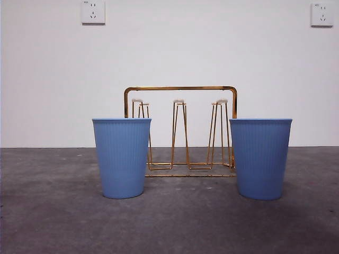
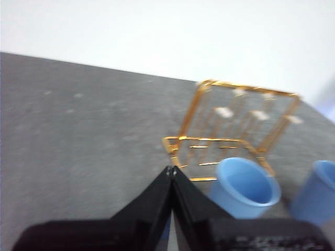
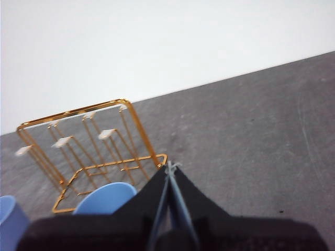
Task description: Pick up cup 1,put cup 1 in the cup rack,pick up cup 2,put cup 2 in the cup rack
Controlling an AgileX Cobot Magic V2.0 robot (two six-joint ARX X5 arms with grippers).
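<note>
Two blue ribbed cups stand upright on the grey table, one at the left (image 1: 122, 159) and one at the right (image 1: 260, 159). Between them and a little further back stands the gold wire cup rack (image 1: 180, 132), its pegs bare. My left gripper (image 2: 170, 170) hovers above the table, shut on nothing, short of the rack (image 2: 230, 130) and beside the left cup (image 2: 246, 185); the right cup (image 2: 316, 191) shows beyond. My right gripper (image 3: 169, 167) is shut and empty too, near the right cup (image 3: 104, 198) and the rack (image 3: 78, 151). Neither arm shows in the front view.
A white wall with two sockets (image 1: 93, 11) (image 1: 322, 14) rises behind the table. Bare grey tabletop (image 1: 53, 211) spreads in front of the cups and to both sides.
</note>
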